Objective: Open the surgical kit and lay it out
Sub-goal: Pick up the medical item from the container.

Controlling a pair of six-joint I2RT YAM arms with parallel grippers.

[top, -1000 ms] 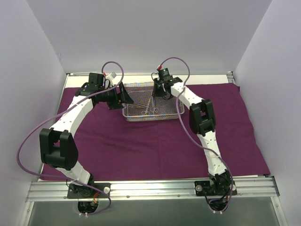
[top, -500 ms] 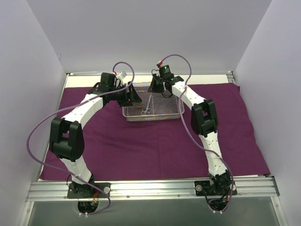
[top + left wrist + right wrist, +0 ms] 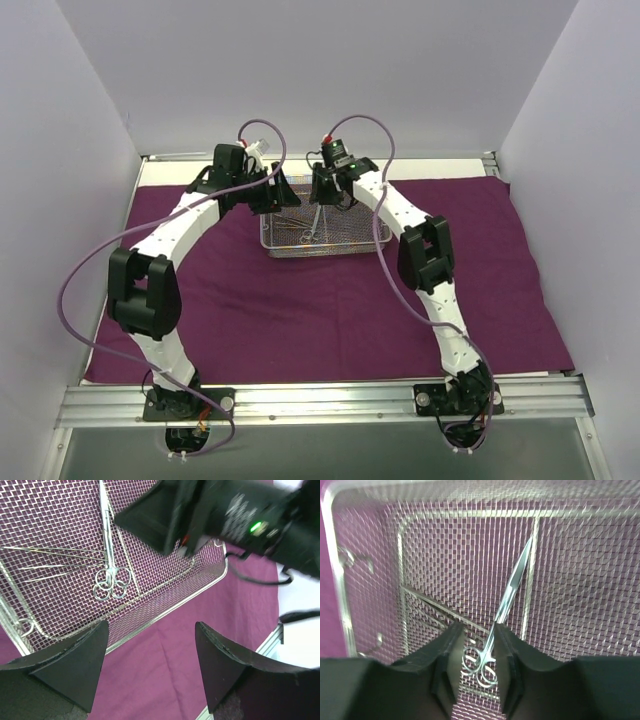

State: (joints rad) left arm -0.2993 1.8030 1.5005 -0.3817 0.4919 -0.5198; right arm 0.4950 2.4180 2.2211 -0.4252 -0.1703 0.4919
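Ok, count: one purple cloth (image 3: 300, 320) spread flat over the table, one wire-mesh tray (image 3: 325, 252) sitting on it at the far middle, two arms. Instruments are all inside the tray. The right wrist view shows one pair of scissors (image 3: 512, 587) clearly. The left wrist view shows a cluster of ring handles (image 3: 110, 583) with two long shafts, plus a few slim pieces lying crosswise beside them; exact total not resolvable. Left gripper (image 3: 151, 627) is spread wide, holding nothing, hanging over the far-left part of the tray. Right gripper (image 3: 477, 630) is down inside the tray, fingers narrow, straddling the ring end of the scissors with the blades pointing away from it; can't tell if the pads actually clamp it. Versus a second ago: the left arm has swung in toward the tray's far-left corner, the right wrist has shifted left across the tray, and tray and cloth haven't moved
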